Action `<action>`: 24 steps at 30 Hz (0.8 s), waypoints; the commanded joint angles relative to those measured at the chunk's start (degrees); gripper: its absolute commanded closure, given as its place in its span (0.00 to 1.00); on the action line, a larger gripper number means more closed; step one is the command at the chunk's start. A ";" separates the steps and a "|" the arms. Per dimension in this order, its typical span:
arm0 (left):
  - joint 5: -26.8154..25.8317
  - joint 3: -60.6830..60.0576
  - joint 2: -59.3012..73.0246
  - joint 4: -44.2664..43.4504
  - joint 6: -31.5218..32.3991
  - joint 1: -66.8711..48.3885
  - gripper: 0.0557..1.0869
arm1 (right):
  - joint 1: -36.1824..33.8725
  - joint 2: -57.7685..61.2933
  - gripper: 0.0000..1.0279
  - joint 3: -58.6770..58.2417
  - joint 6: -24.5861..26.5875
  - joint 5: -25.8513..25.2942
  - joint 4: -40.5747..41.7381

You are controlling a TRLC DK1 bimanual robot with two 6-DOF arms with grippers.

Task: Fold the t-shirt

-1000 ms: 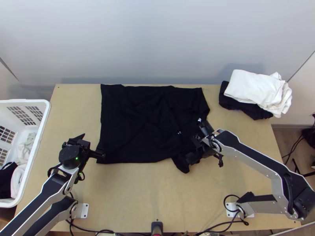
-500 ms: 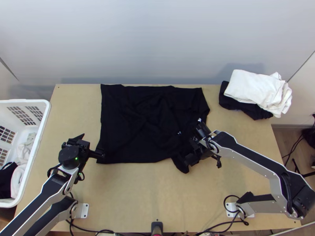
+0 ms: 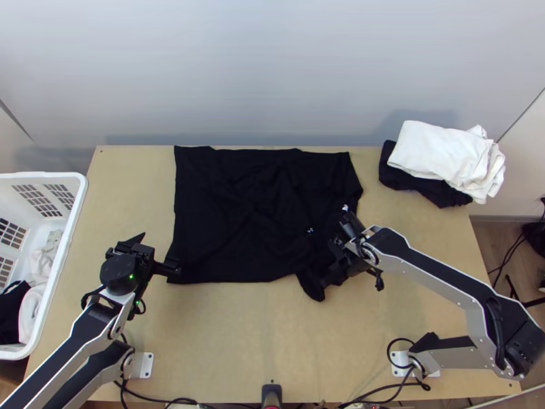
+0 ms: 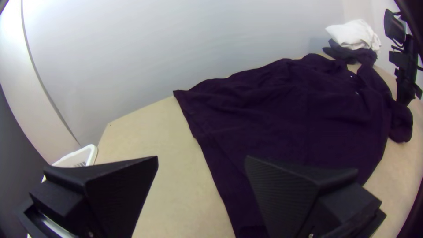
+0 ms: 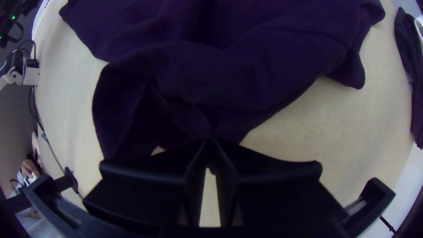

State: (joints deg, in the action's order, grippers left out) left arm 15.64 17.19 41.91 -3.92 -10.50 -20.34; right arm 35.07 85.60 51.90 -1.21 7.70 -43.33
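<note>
Nearest, at the lower left of the top view, the left gripper (image 4: pixel 202 159) stands with its fingers parted and nothing between them, beside the shirt's near left corner; closing from there might catch bare table (image 3: pixel 238 341) or just one layer, the corner lying so flat. Right of centre, the right gripper (image 5: pixel 212 141) is clenched on a bunched pinch of the black t-shirt (image 3: pixel 252 211) by its near right corner. That small, gathered grip could slip, or drag the side in crooked, and the loose flap hanging by the fingers could tuck under and leave a lump. The shirt lies spread and rumpled over the middle of the picture; its far edge runs close to the table's back edge, so a push away could ruck it against the wall (image 3: pixel 259 68). Farther, at the upper right, sits a white-topped clothes pile (image 3: pixel 436 153) that a wide swing might knock. Against the first frame, the right arm has edged slightly leftward; the shirt's spread outline and the pile look unchanged.
</note>
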 commanded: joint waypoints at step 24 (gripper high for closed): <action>0.09 0.21 -5.00 8.41 -0.31 -0.93 0.07 | -5.54 -13.09 0.97 9.36 -2.30 -0.23 -5.98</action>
State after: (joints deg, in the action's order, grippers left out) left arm 15.90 17.56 38.00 1.74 -10.74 -20.86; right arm 30.04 74.56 60.84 -2.59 7.49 -48.56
